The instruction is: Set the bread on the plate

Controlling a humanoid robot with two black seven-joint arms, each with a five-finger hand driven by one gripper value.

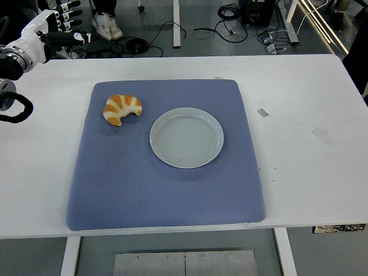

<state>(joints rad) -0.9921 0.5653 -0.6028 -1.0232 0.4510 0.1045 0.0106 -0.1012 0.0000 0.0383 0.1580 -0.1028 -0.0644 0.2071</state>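
A golden croissant (122, 108) lies on the blue mat (167, 190), at its upper left. A pale grey plate (187, 137) sits empty on the mat's middle, just right of the croissant and apart from it. My left hand (62, 27) is raised at the picture's upper left, above the table's far left edge, well up and left of the croissant. Its black fingers are spread and hold nothing. My right arm does not show.
The mat lies on a white table (305, 115) with small tape marks (263, 112) to the right of the mat. Behind the table are cables, table legs and a person's shoes (107, 25) on the floor.
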